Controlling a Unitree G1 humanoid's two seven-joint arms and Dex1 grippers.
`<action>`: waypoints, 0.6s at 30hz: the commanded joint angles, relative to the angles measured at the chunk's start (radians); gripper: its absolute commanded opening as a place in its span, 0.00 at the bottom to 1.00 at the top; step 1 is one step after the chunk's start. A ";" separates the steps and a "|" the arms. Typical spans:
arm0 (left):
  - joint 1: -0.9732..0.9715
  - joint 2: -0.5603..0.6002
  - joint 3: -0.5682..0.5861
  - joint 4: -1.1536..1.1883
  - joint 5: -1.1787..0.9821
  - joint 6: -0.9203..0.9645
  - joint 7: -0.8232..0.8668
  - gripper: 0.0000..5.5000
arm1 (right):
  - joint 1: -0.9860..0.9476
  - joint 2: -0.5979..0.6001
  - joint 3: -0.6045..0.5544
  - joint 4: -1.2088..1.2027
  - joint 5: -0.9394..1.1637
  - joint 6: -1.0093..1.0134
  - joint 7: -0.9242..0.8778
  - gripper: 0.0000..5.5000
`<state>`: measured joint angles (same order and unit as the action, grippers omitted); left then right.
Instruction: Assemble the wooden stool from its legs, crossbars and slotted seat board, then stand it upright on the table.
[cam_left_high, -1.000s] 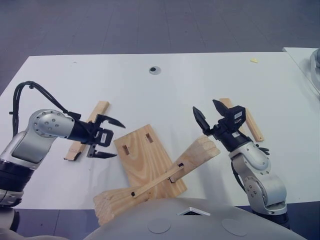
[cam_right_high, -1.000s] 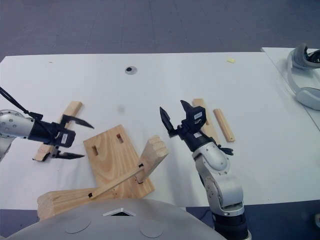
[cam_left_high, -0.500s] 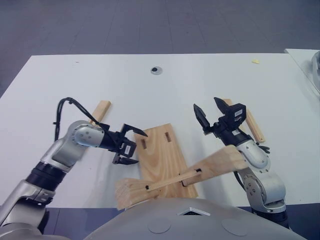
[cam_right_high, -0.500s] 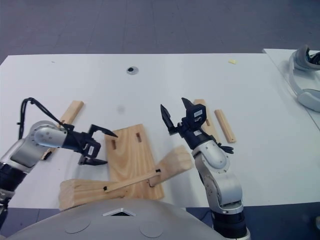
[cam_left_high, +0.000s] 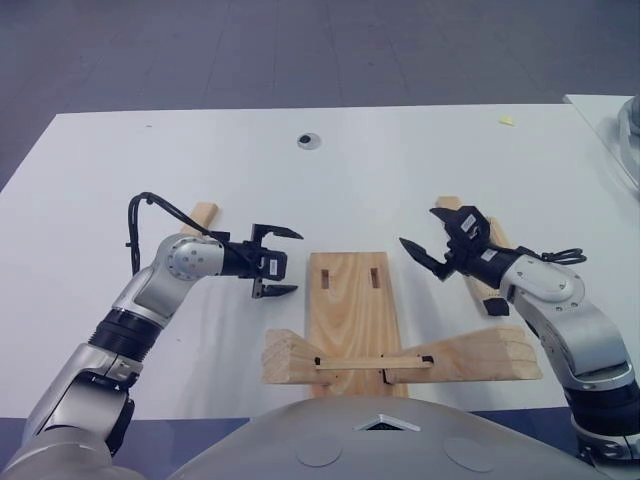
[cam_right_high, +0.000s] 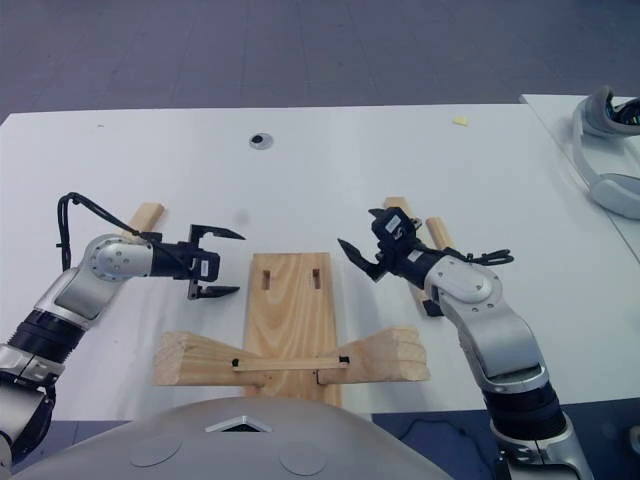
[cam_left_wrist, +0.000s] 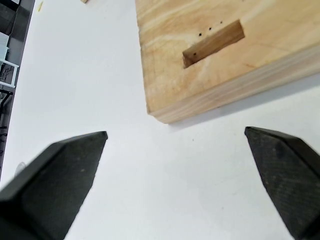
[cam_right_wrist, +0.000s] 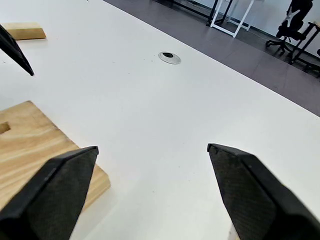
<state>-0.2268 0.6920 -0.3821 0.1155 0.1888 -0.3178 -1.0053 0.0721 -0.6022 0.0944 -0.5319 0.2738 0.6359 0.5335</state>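
Observation:
The slotted seat board (cam_left_high: 350, 305) lies flat near the table's front edge, its two slots (cam_left_high: 326, 278) at the far end. Two legs (cam_left_high: 290, 355) (cam_left_high: 488, 353) joined by a crossbar (cam_left_high: 365, 362) stand up from the board's near end. My left gripper (cam_left_high: 298, 262) is open just left of the board's far left corner (cam_left_wrist: 165, 107), holding nothing. My right gripper (cam_left_high: 418, 226) is open to the right of the board's far right corner (cam_right_wrist: 40, 150), also with nothing in it. Loose wooden pieces lie behind my left arm (cam_left_high: 203, 213) and beside my right gripper (cam_right_high: 441, 235).
A round grommet hole (cam_left_high: 310, 140) sits at the table's middle back. A small yellow scrap (cam_left_high: 509, 120) lies at the back right. A white headset (cam_right_high: 612, 150) rests on the neighbouring table to the right. The white table (cam_left_high: 400, 170) has bare room beyond the board.
The board with the legs and crossbar has turned from slanted to pointing straight away from me. My left gripper has moved right to the board's corner. My right gripper has lowered and tilted.

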 joint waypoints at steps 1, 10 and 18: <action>0.035 0.003 -0.040 0.002 0.042 0.028 -0.007 0.93 | -0.024 -0.023 0.075 -0.015 -0.028 0.032 0.030 0.75; 0.038 -0.030 -0.067 -0.001 0.049 0.049 0.029 0.93 | -0.094 -0.078 0.184 0.089 -0.123 0.008 0.113 0.75; 0.062 -0.037 -0.073 -0.015 0.049 0.067 0.062 0.93 | -0.131 -0.030 0.248 0.130 -0.159 -0.004 0.131 0.75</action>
<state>-0.2049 0.6576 -0.4201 0.0772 0.1916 -0.2749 -0.9378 -0.0290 -0.6431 0.3238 -0.4174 0.1321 0.6439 0.6643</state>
